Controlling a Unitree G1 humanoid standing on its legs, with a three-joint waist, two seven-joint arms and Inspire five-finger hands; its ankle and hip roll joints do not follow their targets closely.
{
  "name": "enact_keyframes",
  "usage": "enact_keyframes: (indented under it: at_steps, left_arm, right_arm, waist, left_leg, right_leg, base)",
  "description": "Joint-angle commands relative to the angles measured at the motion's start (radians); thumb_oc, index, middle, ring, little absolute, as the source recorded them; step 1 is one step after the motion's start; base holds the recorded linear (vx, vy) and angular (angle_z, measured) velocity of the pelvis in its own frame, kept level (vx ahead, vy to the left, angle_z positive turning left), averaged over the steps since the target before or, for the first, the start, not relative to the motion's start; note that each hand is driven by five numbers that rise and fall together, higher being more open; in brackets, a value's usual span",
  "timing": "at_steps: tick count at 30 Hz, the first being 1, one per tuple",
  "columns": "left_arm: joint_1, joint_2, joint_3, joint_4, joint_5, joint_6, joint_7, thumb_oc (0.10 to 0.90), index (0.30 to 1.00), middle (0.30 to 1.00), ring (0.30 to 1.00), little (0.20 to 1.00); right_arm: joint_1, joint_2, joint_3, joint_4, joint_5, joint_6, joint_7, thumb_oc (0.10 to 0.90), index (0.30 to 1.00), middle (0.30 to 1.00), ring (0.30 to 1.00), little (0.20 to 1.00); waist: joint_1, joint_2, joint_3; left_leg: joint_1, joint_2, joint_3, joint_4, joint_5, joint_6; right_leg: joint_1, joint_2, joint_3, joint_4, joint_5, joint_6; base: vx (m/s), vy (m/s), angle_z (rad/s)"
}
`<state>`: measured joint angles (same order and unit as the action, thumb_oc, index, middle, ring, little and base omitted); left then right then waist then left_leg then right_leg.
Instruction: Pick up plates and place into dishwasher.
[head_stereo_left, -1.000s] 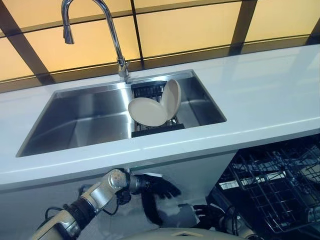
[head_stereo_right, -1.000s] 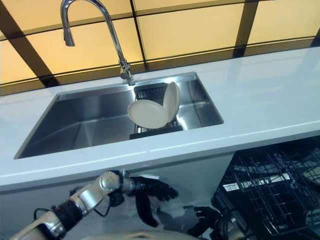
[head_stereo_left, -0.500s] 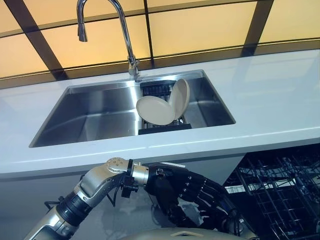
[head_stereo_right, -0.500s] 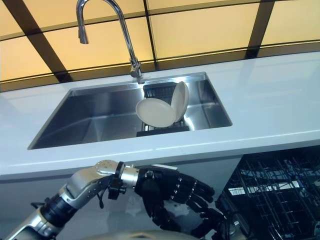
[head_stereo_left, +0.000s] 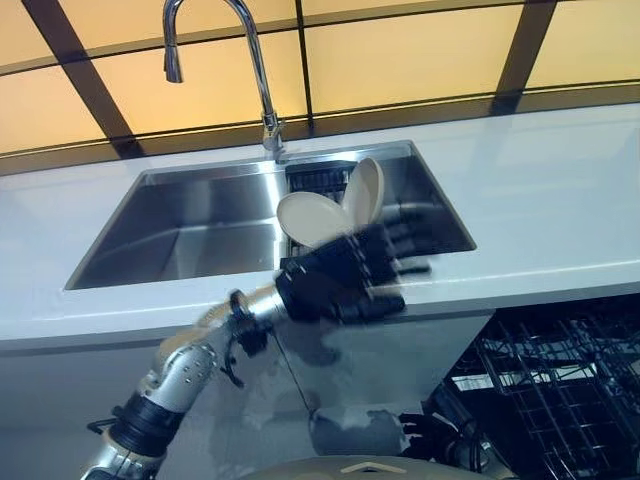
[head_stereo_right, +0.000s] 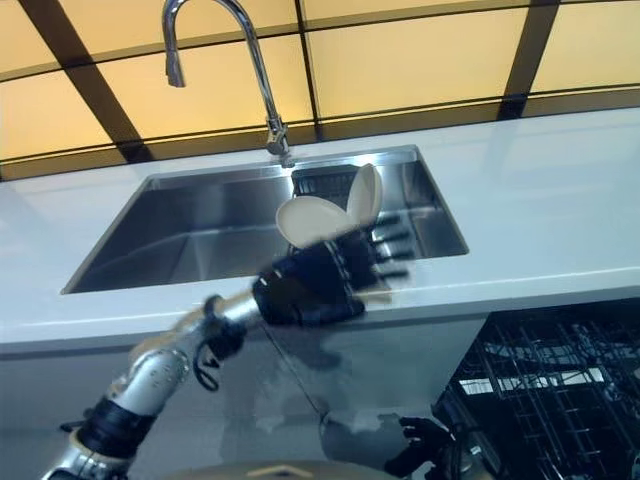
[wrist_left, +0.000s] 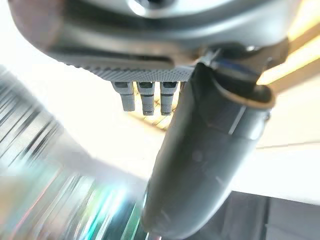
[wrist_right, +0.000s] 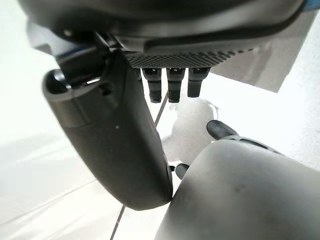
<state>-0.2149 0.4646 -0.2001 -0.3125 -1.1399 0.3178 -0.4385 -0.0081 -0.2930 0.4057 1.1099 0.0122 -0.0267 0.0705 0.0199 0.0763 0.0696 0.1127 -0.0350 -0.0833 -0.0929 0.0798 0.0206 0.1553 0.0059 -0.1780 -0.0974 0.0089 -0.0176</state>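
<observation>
Over counter (head_stereo_left: 560, 200) front edge: my left hand (head_stereo_left: 345, 275) raised, fingers spread wide, holding nothing, not yet touching plates. Two plates (head_stereo_left: 335, 210) stand on edge, leaning together in dark rack (head_stereo_right: 325, 185) inside sink (head_stereo_left: 180, 225), so rims are easy to grasp. Dishwasher rack (head_stereo_left: 560, 380) pulled out low at right, ready for them. My right hand (head_stereo_right: 420, 440) hangs low, fingers straight, empty.

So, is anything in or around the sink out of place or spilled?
Nothing stands out. Two beige plates lean on a dark rack inside the sink, none spilled or broken. The left hand hovers open near them.
</observation>
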Motion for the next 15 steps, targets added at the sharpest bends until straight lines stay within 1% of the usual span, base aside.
enact_keyframes:
  at_steps: [1, 2, 3, 4, 5, 7, 8, 9, 12, 13, 14, 15]
  left_arm:
    - [-0.205, 0.008, 0.083, -0.046, -0.093, -0.17, 0.079, 0.8, 0.9, 0.9, 0.9, 0.9]
    - [-0.222, 0.014, 0.087, -0.038, -0.1, -0.174, 0.094, 0.8, 0.9, 0.9, 0.9, 0.9]
    - [-0.286, 0.032, 0.101, -0.007, -0.109, -0.216, 0.153, 0.8, 0.9, 0.9, 0.9, 0.9]
    - [-0.286, 0.032, 0.101, -0.007, -0.109, -0.216, 0.153, 0.8, 0.9, 0.9, 0.9, 0.9]
    - [-0.373, 0.072, 0.113, 0.04, -0.088, -0.272, 0.203, 0.8, 0.9, 0.9, 0.9, 0.9]
    - [-0.419, 0.095, 0.115, 0.056, -0.064, -0.297, 0.258, 0.8, 0.9, 0.9, 0.9, 0.9]
    - [-0.426, 0.099, 0.116, 0.062, -0.066, -0.298, 0.262, 0.8, 0.9, 0.9, 0.9, 0.9]
    - [-0.502, 0.134, 0.125, 0.136, -0.003, -0.347, 0.336, 0.8, 0.9, 0.9, 0.9, 0.9]
    - [-0.529, 0.151, 0.126, 0.163, 0.034, -0.365, 0.357, 0.8, 0.9, 0.9, 0.9, 0.9]
    - [-0.588, 0.214, 0.119, 0.239, 0.241, -0.411, 0.408, 0.8, 0.9, 0.9, 0.9, 0.9]
    - [-0.588, 0.214, 0.119, 0.239, 0.241, -0.411, 0.408, 0.8, 0.9, 0.9, 0.9, 0.9]
    - [-0.663, 0.28, 0.084, 0.313, 0.433, -0.402, 0.458, 0.8, 0.9, 0.9, 0.9, 0.9]
  right_arm:
    - [-0.014, 0.093, 0.027, 0.009, 0.032, -0.009, -0.004, 0.8, 0.9, 0.9, 0.9, 0.9]
    - [-0.016, 0.094, 0.029, 0.011, 0.033, -0.007, -0.004, 0.8, 0.9, 0.9, 0.9, 0.9]
    - [-0.023, 0.096, 0.037, 0.016, 0.036, -0.001, 0.0, 0.8, 0.9, 0.9, 0.9, 0.9]
    - [-0.023, 0.096, 0.037, 0.016, 0.036, -0.001, 0.0, 0.8, 0.9, 0.9, 0.9, 0.9]
    - [-0.037, 0.096, 0.049, 0.028, 0.039, 0.004, 0.006, 0.8, 0.9, 0.9, 0.9, 0.9]
    - [-0.046, 0.094, 0.056, 0.042, 0.04, 0.002, 0.011, 0.8, 0.9, 0.9, 0.9, 0.9]
    - [-0.047, 0.094, 0.056, 0.044, 0.041, 0.002, 0.012, 0.8, 0.9, 0.9, 0.9, 0.9]
    - [-0.061, 0.092, 0.069, 0.061, 0.043, 0.003, 0.016, 0.8, 0.9, 0.9, 0.9, 0.9]
    - [-0.063, 0.093, 0.072, 0.068, 0.043, 0.001, 0.016, 0.8, 0.9, 0.9, 0.9, 0.9]
    - [-0.069, 0.09, 0.08, 0.077, 0.04, 0.0, 0.019, 0.8, 0.9, 0.9, 0.9, 0.9]
    - [-0.069, 0.09, 0.08, 0.077, 0.04, 0.0, 0.019, 0.8, 0.9, 0.9, 0.9, 0.9]
    - [-0.077, 0.084, 0.087, 0.096, 0.041, -0.01, 0.026, 0.8, 0.9, 0.9, 0.9, 0.9]
  waist:
    - [0.01, -0.04, -0.027]
    - [0.009, -0.04, -0.028]
    - [0.003, -0.039, -0.036]
    - [0.003, -0.039, -0.036]
    - [-0.005, -0.035, -0.044]
    - [-0.009, -0.032, -0.049]
    - [-0.009, -0.032, -0.049]
    - [-0.016, -0.026, -0.056]
    - [-0.017, -0.024, -0.058]
    - [-0.022, -0.017, -0.061]
    - [-0.022, -0.017, -0.061]
    - [-0.027, -0.012, -0.066]
  left_leg:
    - [0.035, -0.076, -0.002, 0.006, -0.151, 0.061]
    - [0.036, -0.076, -0.001, 0.006, -0.151, 0.061]
    - [0.037, -0.075, 0.003, 0.006, -0.151, 0.059]
    - [0.037, -0.075, 0.003, 0.006, -0.151, 0.059]
    - [0.04, -0.075, 0.012, 0.006, -0.153, 0.055]
    - [0.041, -0.074, 0.017, 0.006, -0.154, 0.053]
    - [0.041, -0.074, 0.017, 0.006, -0.154, 0.052]
    - [0.042, -0.073, 0.026, 0.006, -0.155, 0.049]
    - [0.043, -0.072, 0.03, 0.006, -0.157, 0.048]
    - [0.044, -0.071, 0.038, 0.006, -0.159, 0.046]
    - [0.044, -0.071, 0.038, 0.006, -0.159, 0.046]
    - [0.044, -0.07, 0.045, 0.006, -0.16, 0.043]
  right_leg:
    - [0.018, 0.027, 0.031, 0.01, -0.063, 0.009]
    - [0.018, 0.027, 0.031, 0.01, -0.064, 0.009]
    - [0.019, 0.027, 0.031, 0.01, -0.065, 0.009]
    - [0.019, 0.027, 0.031, 0.01, -0.065, 0.009]
    - [0.021, 0.028, 0.034, 0.01, -0.067, 0.008]
    - [0.021, 0.029, 0.037, 0.01, -0.069, 0.009]
    - [0.02, 0.029, 0.038, 0.01, -0.069, 0.009]
    - [0.021, 0.03, 0.042, 0.01, -0.072, 0.008]
    - [0.021, 0.03, 0.042, 0.01, -0.073, 0.009]
    - [0.022, 0.031, 0.047, 0.01, -0.074, 0.009]
    - [0.022, 0.031, 0.047, 0.01, -0.074, 0.009]
    - [0.021, 0.032, 0.049, 0.01, -0.076, 0.011]
  base:
    - [0.01, -0.013, 0.06]
    - [0.03, -0.02, 0.07]
    - [0.02, -0.014, 0.05]
    - [0.04, -0.02, 0.03]
    - [0.03, -0.011, 0.01]
    - [0.03, -0.009, -0.02]
    - [0.03, -0.014, -0.08]
    - [0.03, -0.013, -0.07]
    - [0.02, -0.009, -0.05]
    - [0.0, 0.0, 0.0]
    - [0.04, -0.006, -0.02]
    - [0.0, 0.0, 0.0]
